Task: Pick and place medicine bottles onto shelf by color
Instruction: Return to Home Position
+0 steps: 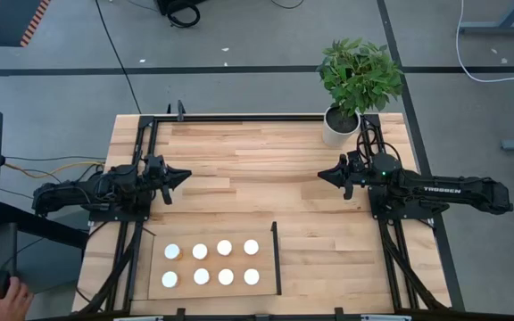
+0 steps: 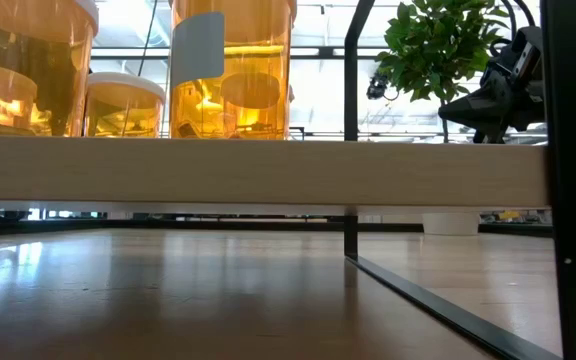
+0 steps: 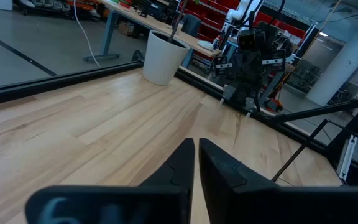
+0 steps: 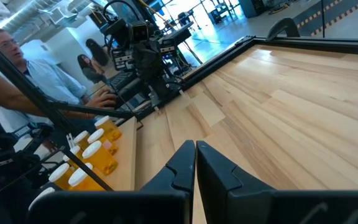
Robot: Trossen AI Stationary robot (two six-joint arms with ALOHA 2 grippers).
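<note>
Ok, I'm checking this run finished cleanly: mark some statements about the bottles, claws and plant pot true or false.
All eight medicine bottles stand on the shelf, two rows of four. True.
The left claw holds a bottle. False: it is shut, empty, over the table.
The right claw is shut and empty. True.
The plant pot sits on the shelf. False: it stands at the table's far edge.

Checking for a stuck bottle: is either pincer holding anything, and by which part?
Nothing is held. The left pincer and right pincer are shut and empty; all eight medicine bottles stand on the shelf.
</note>
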